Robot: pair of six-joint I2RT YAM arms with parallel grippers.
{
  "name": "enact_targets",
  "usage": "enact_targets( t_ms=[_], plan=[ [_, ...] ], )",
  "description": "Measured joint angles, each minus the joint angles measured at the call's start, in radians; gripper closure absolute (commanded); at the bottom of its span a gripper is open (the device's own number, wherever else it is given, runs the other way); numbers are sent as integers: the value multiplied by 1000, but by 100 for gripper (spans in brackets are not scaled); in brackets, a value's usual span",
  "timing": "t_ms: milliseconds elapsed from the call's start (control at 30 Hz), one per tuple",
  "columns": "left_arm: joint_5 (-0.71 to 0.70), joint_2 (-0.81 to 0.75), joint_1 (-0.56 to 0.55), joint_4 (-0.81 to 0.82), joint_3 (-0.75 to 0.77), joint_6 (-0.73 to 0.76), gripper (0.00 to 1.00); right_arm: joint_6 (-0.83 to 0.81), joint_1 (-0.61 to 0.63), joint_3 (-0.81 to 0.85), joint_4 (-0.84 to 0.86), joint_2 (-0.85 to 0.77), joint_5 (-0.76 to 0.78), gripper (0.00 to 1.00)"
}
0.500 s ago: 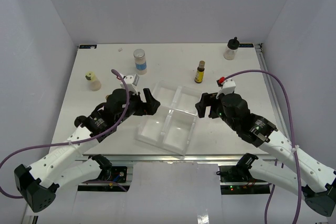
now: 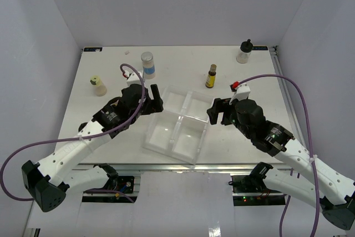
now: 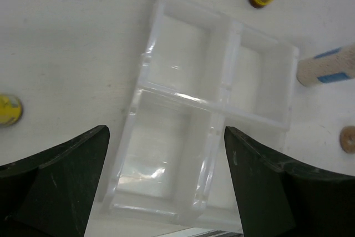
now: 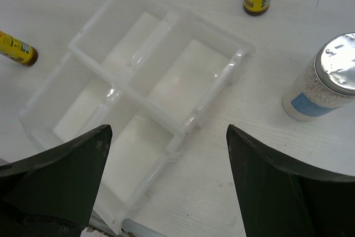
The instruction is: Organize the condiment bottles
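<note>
From above, the left gripper (image 2: 154,101) and right gripper (image 2: 213,112) hovered at either side of the clear tray (image 2: 161,137), both spread wide and holding nothing. The condiment bottles stood outside it on the far half: a yellow-capped bottle (image 2: 98,86) at left, then a silver-lidded jar (image 2: 147,64), an amber bottle (image 2: 211,76) and a black-capped jar (image 2: 244,52).

The left wrist view showed open fingers (image 3: 55,181) over the tray. The right wrist view showed the same, with the jar nearby.

On a reach, a low finger might shove the light tray or topple the slim amber bottle.
</note>
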Motion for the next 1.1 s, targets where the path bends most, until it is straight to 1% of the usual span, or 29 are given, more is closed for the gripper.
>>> enact_targets(
  t_ms=[67, 167, 300, 433, 533, 667, 800, 1100],
  plan=[
    [-94, 30, 1, -70, 58, -33, 6, 0, 0, 0, 0, 0, 3, 10],
    [-207, 29, 23, -161, 94, -78, 6, 0, 0, -4, -1, -5, 13, 10],
    [-299, -15, 87, -248, 91, -116, 8, 0, 0, -13, -4, -13, 22, 10],
    [-335, -79, 203, -260, 55, -115, 10, 0, 0, -27, -6, -19, 22, 10],
    [-300, -101, 281, -224, 18, -74, 9, -1, 0, -27, -9, -20, 24, 10],
    [-231, -45, 357, -187, 4, -36, 9, -1, 0, -27, -9, -27, 25, 10],
    [-168, 15, 400, -139, -27, -6, 10, -4, 0, -31, -8, -36, 32, 10],
    [-69, 109, 492, -73, -70, 20, 18, -9, 0, -45, -16, -43, 41, 10]
  ],
)
